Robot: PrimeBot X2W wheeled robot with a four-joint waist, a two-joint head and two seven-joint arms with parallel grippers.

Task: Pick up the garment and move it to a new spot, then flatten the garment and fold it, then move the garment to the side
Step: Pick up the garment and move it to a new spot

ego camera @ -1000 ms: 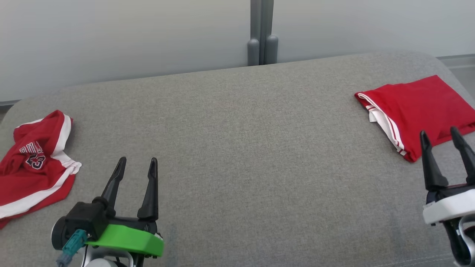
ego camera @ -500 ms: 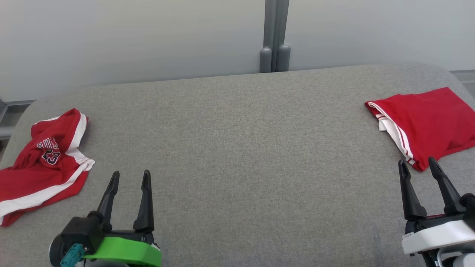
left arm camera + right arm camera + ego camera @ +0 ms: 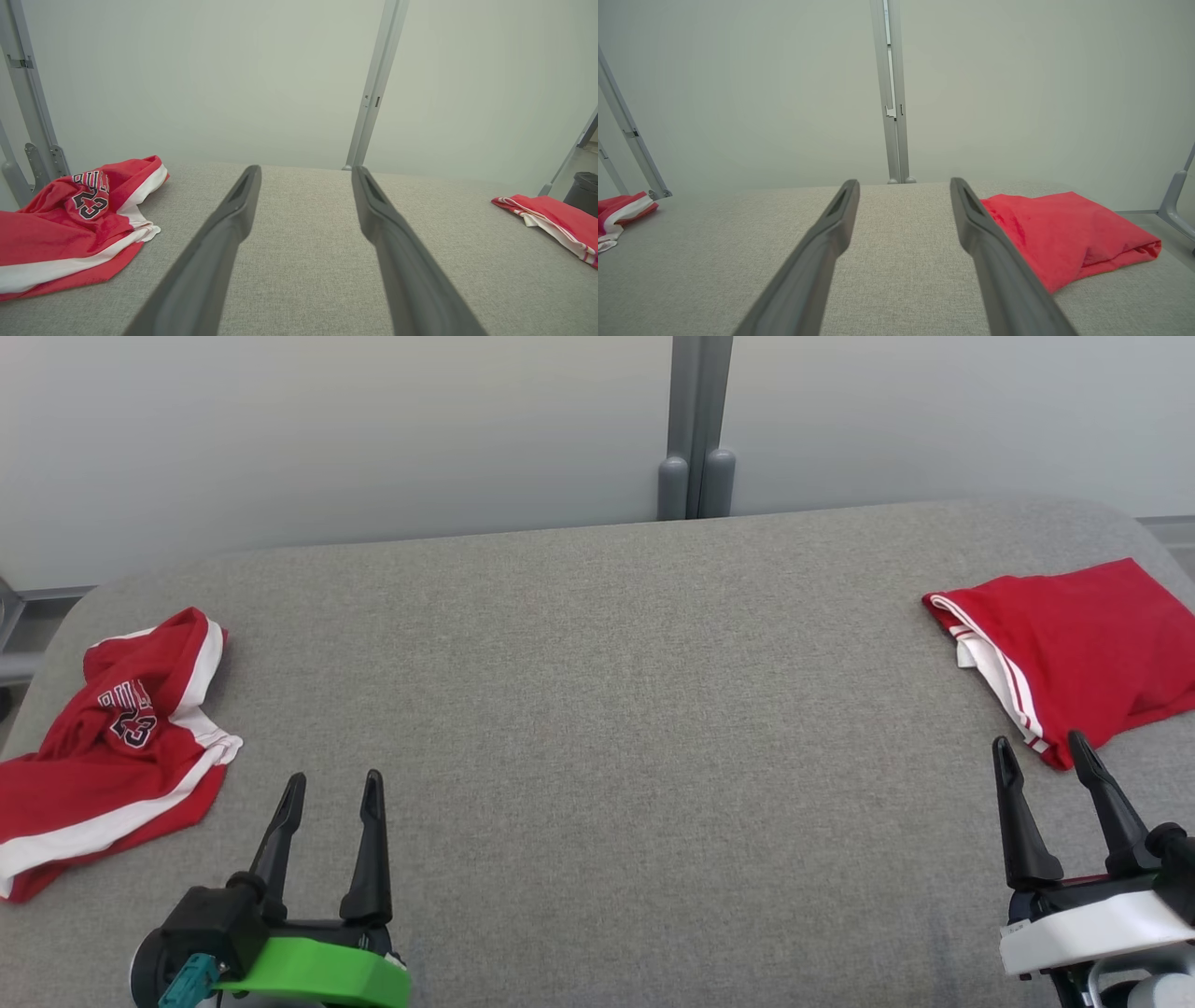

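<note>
At the left edge of the grey surface point(image 3: 607, 691), a crumpled garment point(image 3: 103, 747) in red and white lies in a heap, its number 23 showing. A folded red garment point(image 3: 1083, 653) rests at the right edge. The left gripper point(image 3: 334, 779) and right gripper point(image 3: 1038, 742) hover at the near side, fingers apart and empty, each near one garment without touching it. A grey post point(image 3: 695, 429) stands at the far side.

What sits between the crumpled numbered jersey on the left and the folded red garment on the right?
Just bare grey upholstery between the crumpled jersey and the folded red garment, seen in the head view.
</note>
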